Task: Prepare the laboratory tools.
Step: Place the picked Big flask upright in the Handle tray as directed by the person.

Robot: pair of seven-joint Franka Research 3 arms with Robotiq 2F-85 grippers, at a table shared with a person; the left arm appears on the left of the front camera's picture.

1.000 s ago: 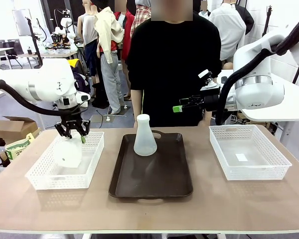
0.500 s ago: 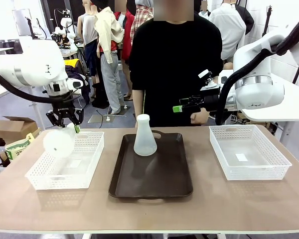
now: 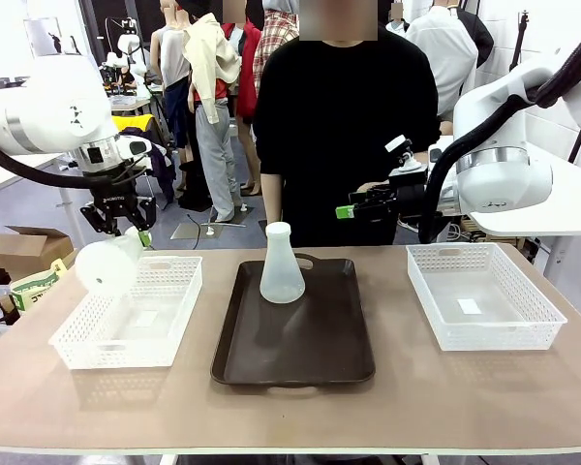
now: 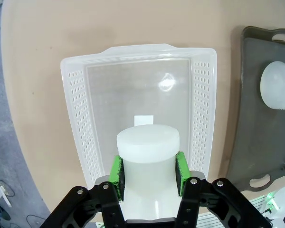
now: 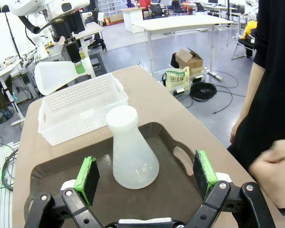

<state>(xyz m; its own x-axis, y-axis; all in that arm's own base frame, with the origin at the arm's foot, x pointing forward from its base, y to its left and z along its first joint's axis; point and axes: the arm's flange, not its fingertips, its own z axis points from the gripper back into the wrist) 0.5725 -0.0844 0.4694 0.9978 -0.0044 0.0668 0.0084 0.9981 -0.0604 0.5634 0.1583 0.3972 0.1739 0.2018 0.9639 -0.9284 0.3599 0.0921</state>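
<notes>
Up above the table's left end, the left gripper (image 3: 117, 228) is clamped on the neck of 1 translucent frosted-white conical flask (image 3: 105, 263), its green pads (image 4: 117, 172) pressing both sides of the neck just below the lip. The flask hangs tilted in the air, wide base swung out past the near-left corner of the white lattice plastic basket (image 3: 179, 312) beneath it. From the left wrist, that basket holds a small white label on its floor.

The second frosted-white conical flask (image 3: 281, 264) stands upright at the far end of the dark brown rectangular tray (image 3: 292, 363) in the table's middle.

The right gripper (image 3: 353, 207) hovers with its fingers spread wide apart, holding nothing, in front of a person in a black top (image 3: 341, 116). A second white lattice basket (image 3: 523, 325) sits at the right end of the tan table (image 3: 416, 402).
</notes>
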